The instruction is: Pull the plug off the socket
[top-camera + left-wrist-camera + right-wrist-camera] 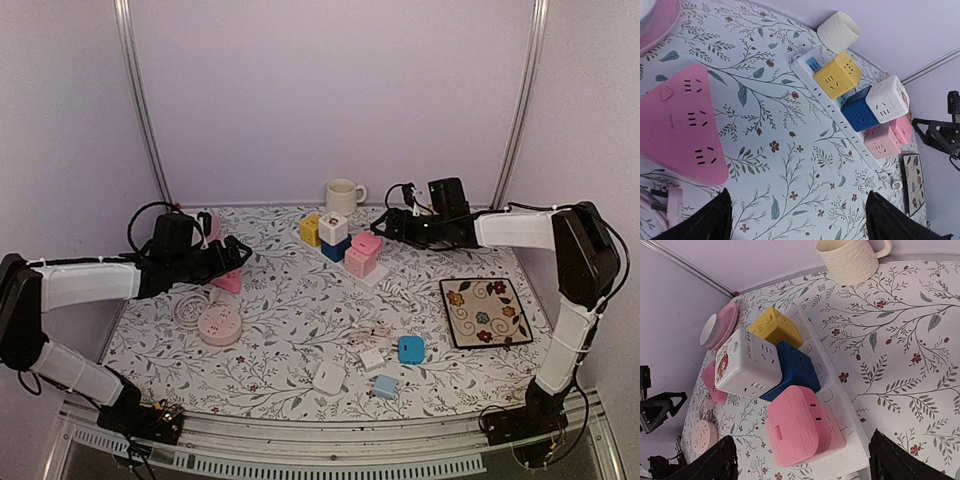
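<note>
Power strip holds yellow cube, blue cube, pink cube; white cube against blue; cream mug beyond; right gripper jaws wide apart.

Nothing here can actually be read. The white cube on the far strip carries a round sticker with a reddish design and a line of tiny print, both too small to make out. The pink triangular socket on the left and the pink cube bear faint small marks, also illegible.
</note>
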